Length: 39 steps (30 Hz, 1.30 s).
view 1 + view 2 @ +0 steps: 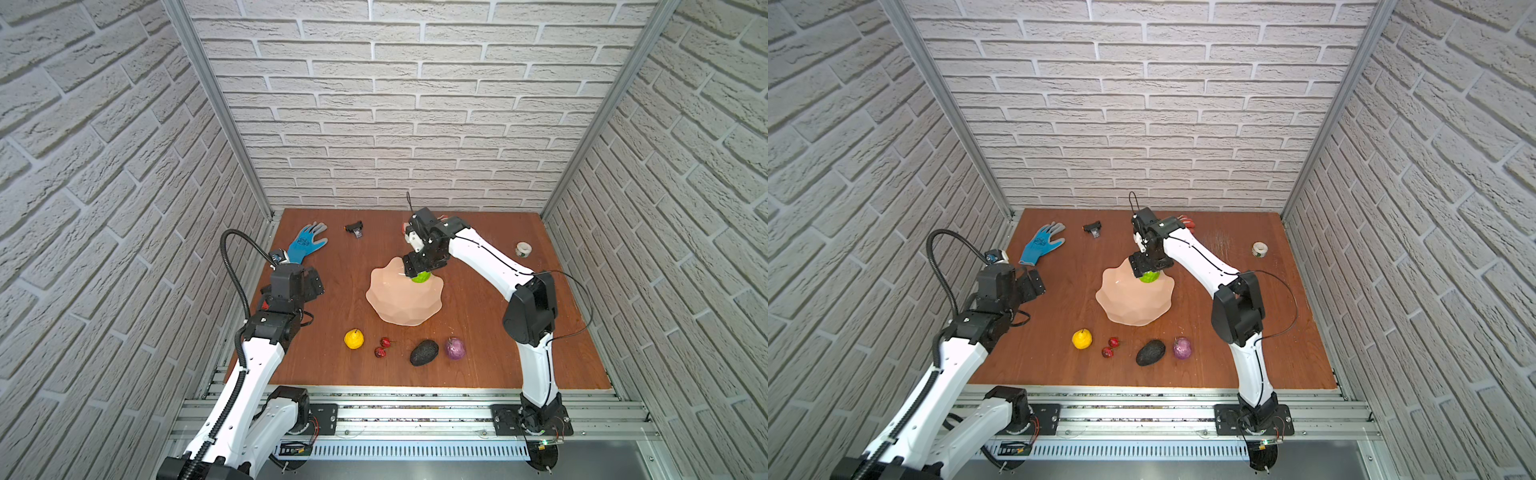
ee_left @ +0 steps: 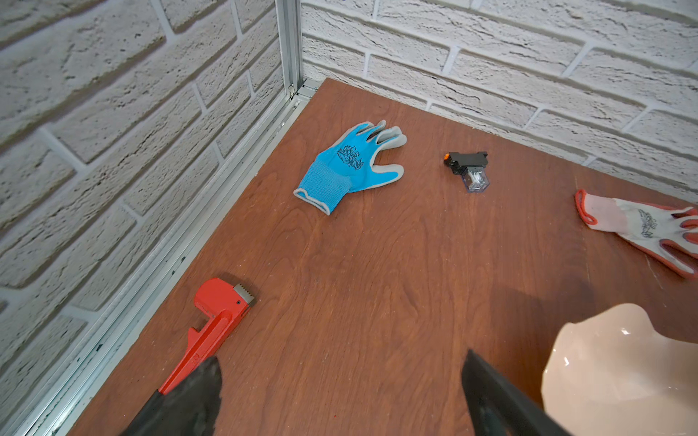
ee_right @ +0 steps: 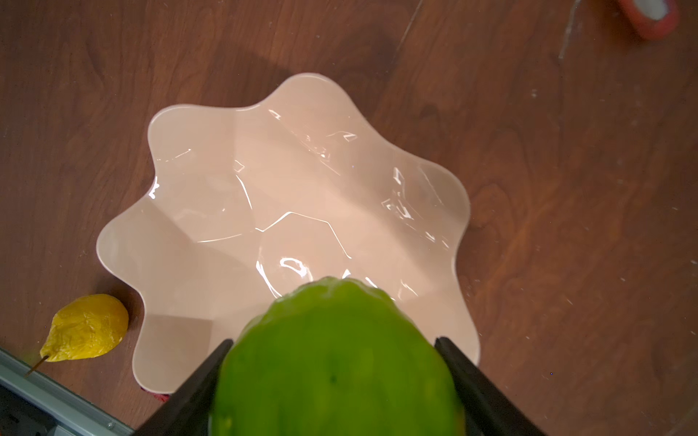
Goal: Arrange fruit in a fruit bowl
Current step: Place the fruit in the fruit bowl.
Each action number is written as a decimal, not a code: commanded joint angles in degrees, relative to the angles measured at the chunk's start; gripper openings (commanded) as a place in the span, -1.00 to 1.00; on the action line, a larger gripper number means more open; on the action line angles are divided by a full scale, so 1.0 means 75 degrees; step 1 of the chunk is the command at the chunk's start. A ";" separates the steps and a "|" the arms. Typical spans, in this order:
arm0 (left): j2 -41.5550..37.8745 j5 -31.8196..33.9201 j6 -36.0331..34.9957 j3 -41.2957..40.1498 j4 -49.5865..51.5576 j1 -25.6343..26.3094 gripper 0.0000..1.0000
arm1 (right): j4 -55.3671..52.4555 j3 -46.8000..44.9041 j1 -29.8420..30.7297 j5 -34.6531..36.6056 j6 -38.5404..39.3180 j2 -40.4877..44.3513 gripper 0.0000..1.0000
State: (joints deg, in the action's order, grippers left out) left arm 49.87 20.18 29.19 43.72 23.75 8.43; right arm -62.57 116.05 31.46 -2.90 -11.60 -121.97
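Note:
The pale peach fruit bowl (image 1: pixel 401 297) (image 1: pixel 1133 299) (image 3: pixel 302 196) stands mid-table and holds nothing. My right gripper (image 1: pixel 417 270) (image 3: pixel 333 340) hangs over its far rim, shut on the bumpy green fruit (image 1: pixel 420 277) (image 1: pixel 1150 276) (image 3: pixel 336 358). Near the table's front edge lie the yellow fruit (image 1: pixel 353 339) (image 3: pixel 88 326), two red cherries (image 1: pixel 382 347), the dark avocado (image 1: pixel 424 353) and the purple fruit (image 1: pixel 455 348). My left gripper (image 1: pixel 307 286) (image 2: pixel 342 355) is open and empty, left of the bowl (image 2: pixel 619 377).
At the back left lie a blue glove (image 1: pixel 309 242) (image 2: pixel 351 166) and a small black gadget (image 1: pixel 354 229) (image 2: pixel 466 166). A white tape roll (image 1: pixel 523 249) sits back right. A red-and-white glove (image 2: pixel 642 226) lies behind the bowl. A red pipe wrench (image 2: pixel 211 324) lies along the left edge.

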 commanded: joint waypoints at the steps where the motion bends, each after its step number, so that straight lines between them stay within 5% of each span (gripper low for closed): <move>1: -0.0018 0.0060 0.0055 -0.0093 -0.0077 -0.0057 0.96 | 0.0100 0.0415 0.0136 -0.0227 0.0052 -0.0284 0.21; 39: 0.0066 -0.0055 -0.0016 -0.0151 -0.0156 -0.0403 0.96 | 0.0360 0.1988 0.0481 -0.0132 0.0273 -0.2613 0.34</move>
State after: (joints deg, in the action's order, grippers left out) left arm 50.09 19.81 29.15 42.98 23.70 5.74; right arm -60.03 129.49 34.52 -4.16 -10.15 -140.38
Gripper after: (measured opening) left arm 0.981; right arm 0.786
